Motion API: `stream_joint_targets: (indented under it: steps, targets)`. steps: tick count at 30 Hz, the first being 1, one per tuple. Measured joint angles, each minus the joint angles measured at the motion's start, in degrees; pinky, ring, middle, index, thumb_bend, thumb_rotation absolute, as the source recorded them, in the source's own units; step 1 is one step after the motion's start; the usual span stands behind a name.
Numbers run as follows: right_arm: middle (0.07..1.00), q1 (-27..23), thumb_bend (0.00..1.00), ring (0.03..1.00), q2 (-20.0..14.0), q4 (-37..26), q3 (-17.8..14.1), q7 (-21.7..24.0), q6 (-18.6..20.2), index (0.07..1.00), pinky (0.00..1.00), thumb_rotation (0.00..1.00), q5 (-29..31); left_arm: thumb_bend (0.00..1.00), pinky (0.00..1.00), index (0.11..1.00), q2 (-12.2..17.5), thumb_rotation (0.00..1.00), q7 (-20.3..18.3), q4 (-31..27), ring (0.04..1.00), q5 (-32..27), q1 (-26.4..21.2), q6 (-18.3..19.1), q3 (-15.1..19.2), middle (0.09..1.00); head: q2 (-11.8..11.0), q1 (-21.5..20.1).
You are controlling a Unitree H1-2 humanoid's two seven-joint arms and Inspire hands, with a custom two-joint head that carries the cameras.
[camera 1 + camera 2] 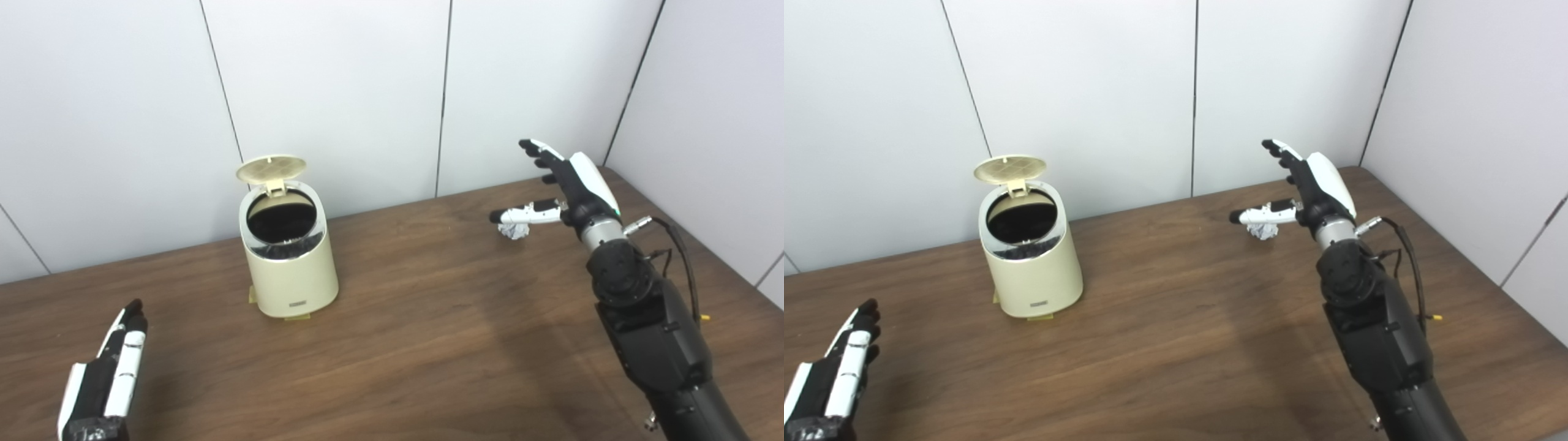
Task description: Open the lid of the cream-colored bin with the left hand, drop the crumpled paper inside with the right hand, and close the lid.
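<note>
Left hand: our left hand (107, 373) hovers above the table at the near left edge, fingers stretched out and holding nothing, well apart from the bin.
Bin: the cream-colored bin (288, 257) stands upright on the wooden table (429, 343), left of centre; its long axis is vertical and its dark mouth faces up, tipped slightly toward us.
Lid: the lid (271, 168) is already up, hinged at the back rim.
Paper: the crumpled paper (513, 230) lies on the table at the far right, a roundish wad with no clear long axis.
Right hand: our right hand (566, 180) is spread wide and holds nothing; its thumb reaches over the paper, fingers raised above. It is plainly the nearer hand.
Coming move: we judge the grasp comes next, then a carry leftward to the bin.
</note>
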Motion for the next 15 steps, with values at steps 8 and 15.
stream_joint_targets:
  steps: [8, 15]
  targets:
    - [0.882, -3.99, 0.91, 0.875, -1.19, 12.63, 4.91, -0.23, -2.37, 0.857, 0.74, 0.13, -0.57, 0.42, 1.0, 1.0, 0.47, 0.86, -0.01, -2.12, 0.973, 0.46, 0.16, 1.84, -0.92, 0.993, 0.62, 1.32]
    - [0.889, -8.32, 0.91, 0.871, -1.98, 22.44, 9.25, -0.27, -3.13, 0.852, 0.72, 0.17, -1.96, 0.46, 1.0, 1.0, 1.23, 0.83, -0.05, -2.17, 0.971, 0.61, 0.22, 2.5, -1.05, 0.987, 1.05, 2.29]
